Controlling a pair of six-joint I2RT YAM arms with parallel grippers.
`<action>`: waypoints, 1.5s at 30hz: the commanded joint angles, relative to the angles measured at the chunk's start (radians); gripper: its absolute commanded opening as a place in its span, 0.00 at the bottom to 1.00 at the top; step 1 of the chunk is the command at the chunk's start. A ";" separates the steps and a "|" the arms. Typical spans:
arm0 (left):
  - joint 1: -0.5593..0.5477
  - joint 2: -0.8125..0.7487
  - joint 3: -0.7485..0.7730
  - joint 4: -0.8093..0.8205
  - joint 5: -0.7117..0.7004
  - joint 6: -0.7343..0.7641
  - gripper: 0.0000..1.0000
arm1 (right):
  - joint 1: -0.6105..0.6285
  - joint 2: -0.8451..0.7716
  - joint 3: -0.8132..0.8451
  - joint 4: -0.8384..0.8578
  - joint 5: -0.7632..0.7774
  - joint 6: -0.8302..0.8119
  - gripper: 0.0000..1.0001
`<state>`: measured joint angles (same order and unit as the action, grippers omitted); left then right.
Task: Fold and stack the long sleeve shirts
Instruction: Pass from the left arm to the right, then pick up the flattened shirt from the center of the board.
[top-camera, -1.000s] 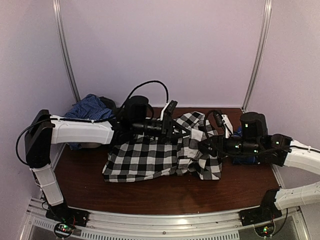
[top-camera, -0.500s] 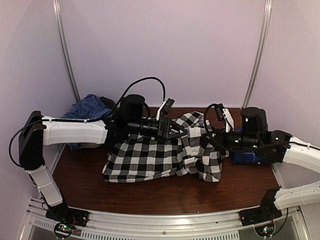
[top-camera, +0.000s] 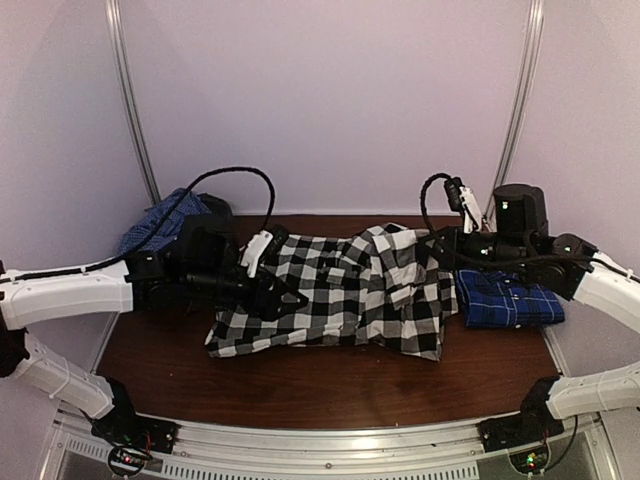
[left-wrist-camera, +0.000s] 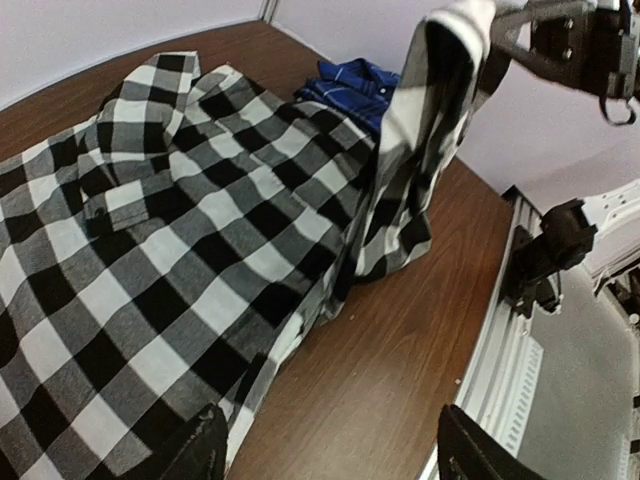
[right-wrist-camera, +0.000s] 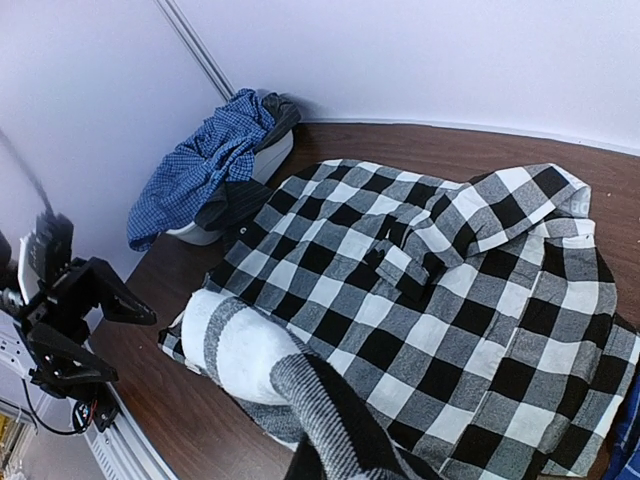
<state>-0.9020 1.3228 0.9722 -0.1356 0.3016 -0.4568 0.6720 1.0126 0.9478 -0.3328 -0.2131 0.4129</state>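
Sprawling rumpled across the brown wooden bench (top-camera: 300, 385), the black-and-white checked cloth shirt (top-camera: 340, 300) runs left to right; right pincer (top-camera: 440, 252) pinches its lifted right edge, left pincer (top-camera: 285, 297) gapes wide.

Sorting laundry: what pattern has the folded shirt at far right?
The folded cloth shirt is royal blue with dark lines; top external view.

Brown table (top-camera: 330, 385) under black-and-white check shirt (top-camera: 330, 300), blue shirt (top-camera: 505, 298)

Right end effector (top-camera: 443, 252) fingertips buried in a lifted fold of the black-and-white check shirt (top-camera: 340, 300), royal blue shirt (left-wrist-camera: 345, 85) partly hidden behind that fold, left end effector (left-wrist-camera: 335, 455) cropped by the picture's edge at the shirt's hem
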 joint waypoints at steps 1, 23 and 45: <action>0.006 -0.097 -0.116 -0.119 -0.161 0.208 0.73 | -0.024 0.029 0.089 -0.059 -0.013 -0.023 0.00; 0.001 0.184 -0.062 -0.432 -0.391 0.529 0.65 | -0.043 0.066 0.138 -0.110 -0.038 -0.028 0.00; 0.069 0.208 0.121 -0.523 -0.450 0.625 0.00 | -0.056 0.096 0.236 -0.208 0.112 -0.079 0.00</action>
<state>-0.8715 1.4952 1.0153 -0.6277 -0.1421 0.1184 0.6243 1.0866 1.1183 -0.5220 -0.1734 0.3763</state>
